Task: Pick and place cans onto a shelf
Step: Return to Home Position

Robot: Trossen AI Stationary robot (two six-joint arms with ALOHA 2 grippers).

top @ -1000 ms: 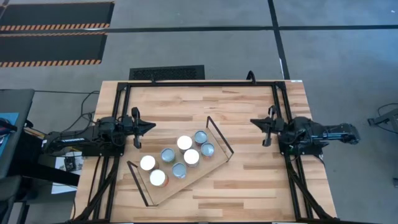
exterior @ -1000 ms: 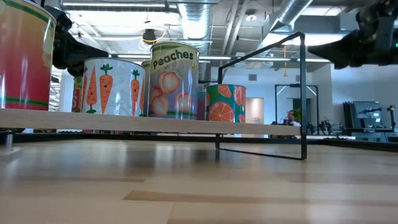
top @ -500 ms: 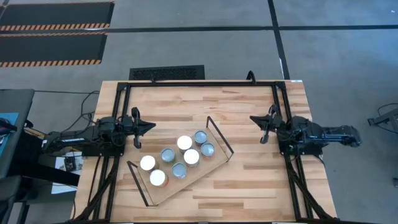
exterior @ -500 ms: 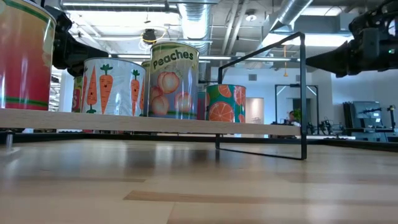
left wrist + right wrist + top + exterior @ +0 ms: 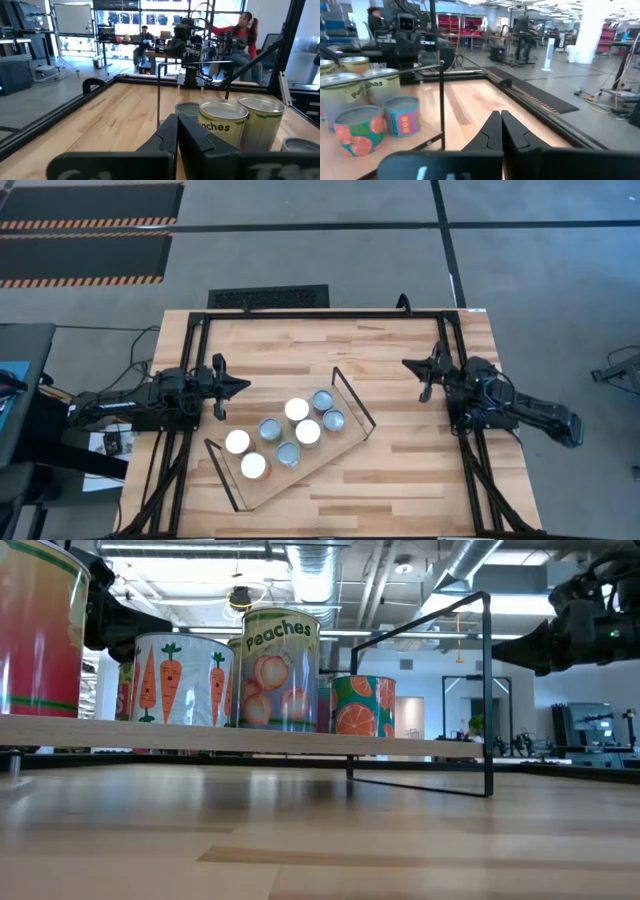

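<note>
Several cans stand upright on their bases in a cluster [image 5: 296, 430] on the light-wood shelf [image 5: 332, 446], which lies slantwise mid-table with black wire frames at both short ends. In the low view a peaches can [image 5: 280, 670], a carrot can [image 5: 183, 680] and an orange-slice can [image 5: 363, 705] stand on the board [image 5: 200, 736]. My left gripper [image 5: 240, 384] is shut and empty, left of the shelf, pointing at it; its wrist view [image 5: 177, 131] shows the cans ahead. My right gripper [image 5: 408, 366] is shut and empty, right of the shelf [image 5: 501, 125].
A black frame [image 5: 300, 314] runs round the butcher-block table [image 5: 400, 480]. Bare tabletop lies between each gripper and the shelf and along the far side. People sit at desks in the room beyond the table [image 5: 240, 35].
My right arm has swung about: its gripper has gone a little toward the table's far edge while the arm's rear has gone toward the near side, so the gripper now points slantwise toward the far left. It stays shut. The cans and shelf have not moved.
</note>
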